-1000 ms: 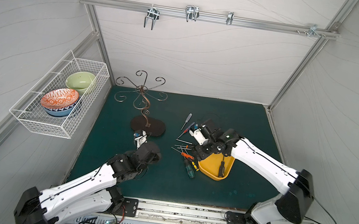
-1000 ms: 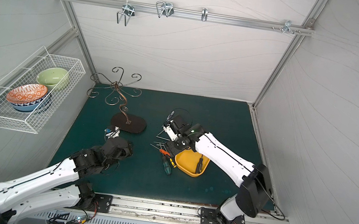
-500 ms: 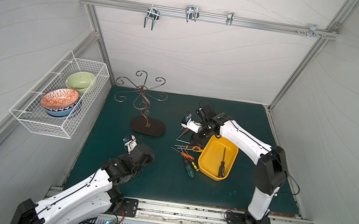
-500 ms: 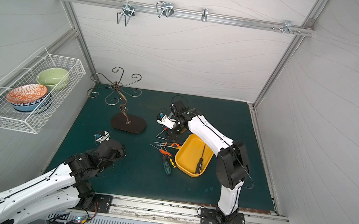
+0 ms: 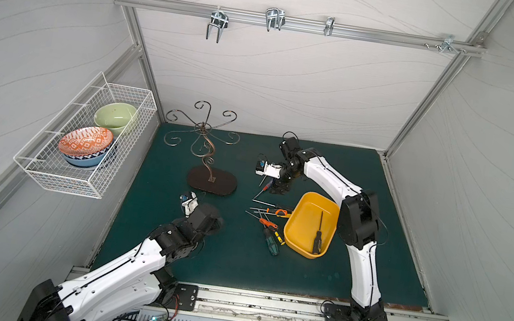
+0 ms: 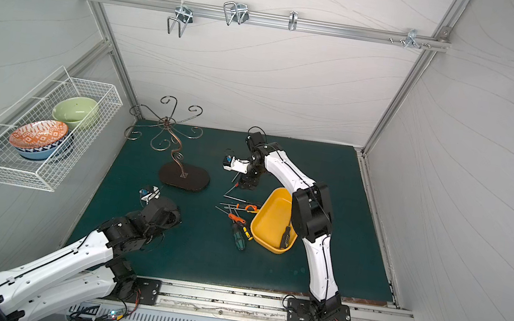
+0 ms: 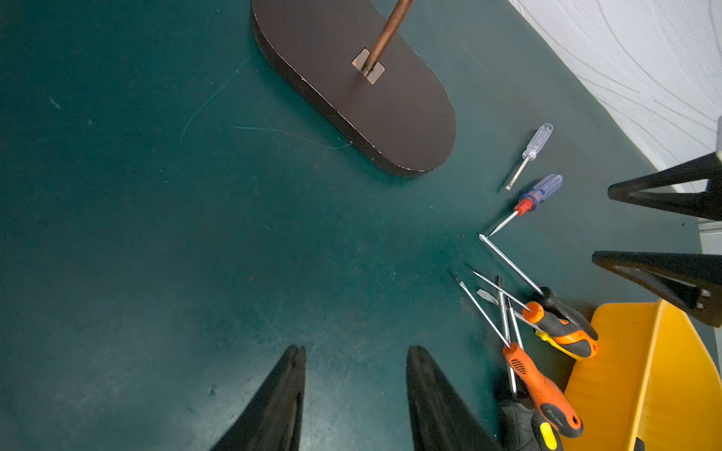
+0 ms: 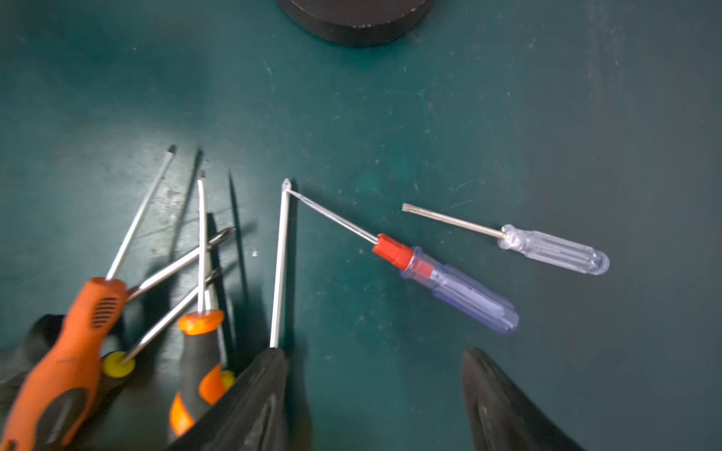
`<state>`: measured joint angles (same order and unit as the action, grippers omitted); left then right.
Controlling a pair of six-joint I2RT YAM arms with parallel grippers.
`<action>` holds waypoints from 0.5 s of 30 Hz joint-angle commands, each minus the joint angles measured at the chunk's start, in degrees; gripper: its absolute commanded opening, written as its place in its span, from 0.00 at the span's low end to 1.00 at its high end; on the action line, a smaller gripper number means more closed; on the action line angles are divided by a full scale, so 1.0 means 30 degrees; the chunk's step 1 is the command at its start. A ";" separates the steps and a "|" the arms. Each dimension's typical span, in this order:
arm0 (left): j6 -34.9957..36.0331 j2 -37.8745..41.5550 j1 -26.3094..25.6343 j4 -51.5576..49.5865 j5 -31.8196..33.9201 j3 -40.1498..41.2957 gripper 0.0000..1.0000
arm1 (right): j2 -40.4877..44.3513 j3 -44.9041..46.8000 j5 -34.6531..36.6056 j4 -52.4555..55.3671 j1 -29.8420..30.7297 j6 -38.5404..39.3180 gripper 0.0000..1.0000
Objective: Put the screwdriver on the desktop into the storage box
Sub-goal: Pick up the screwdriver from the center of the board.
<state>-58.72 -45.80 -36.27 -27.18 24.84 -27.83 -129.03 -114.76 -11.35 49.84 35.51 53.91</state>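
The box (image 5: 305,222) sits on the worktop (image 5: 232,268). One black screwdriver (image 5: 318,234) lies inside the box, flat on its floor, handle toward the near wall.

All other screwdrivers lie on the worktop, on the left side of the box. An overlapping pile lies just beside the box's left wall. It consists of two orange screwdrivers (image 7: 541,385), two yellow ones, a green screwdriver (image 5: 272,244) by the near-left corner, and a long screwdriver (image 8: 280,265). Whether any handle touches the wall cannot be told.

Beyond the far-left corner of the box lies a blue screwdriver (image 8: 453,285) with a red collar. A clear screwdriver (image 8: 554,250) lies farther from the box. The tip of the blue screwdriver meets the tip of the long screwdriver. The clear screwdriver touches nothing else.

The right pincer (image 8: 371,353) hangs beyond the far-left corner of the box, close over the worktop and just beside the blue screwdriver. Its jaws stand wide apart with only bare worktop between them; it holds nothing. In the right wrist view one finger hides the long screwdriver's handle.

The left pincer (image 7: 355,349) hangs well to the left of the box, over bare worktop. Its jaws are moderately parted and grip nothing.

A stand (image 7: 363,86) rests to the far left of the box. A wire basket (image 5: 56,178) with three bowls (image 5: 85,144) hangs on the wall, well apart from the box.
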 commanded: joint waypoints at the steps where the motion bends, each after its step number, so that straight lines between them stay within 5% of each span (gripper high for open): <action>1: 0.1131 -0.0151 0.0197 0.0974 0.0187 -0.0622 0.46 | -0.1198 -0.1289 -0.0805 0.0988 -0.0212 0.1157 0.75; 15: 0.2024 -0.0856 0.0313 0.1984 -0.0157 -0.0653 0.46 | -0.5123 -0.5099 -0.1383 0.3096 -0.0830 0.2526 0.75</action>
<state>-54.08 -47.88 -35.64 -23.79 24.60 -27.86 -142.50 -128.53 -14.11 54.74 33.65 59.66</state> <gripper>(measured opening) 0.464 0.749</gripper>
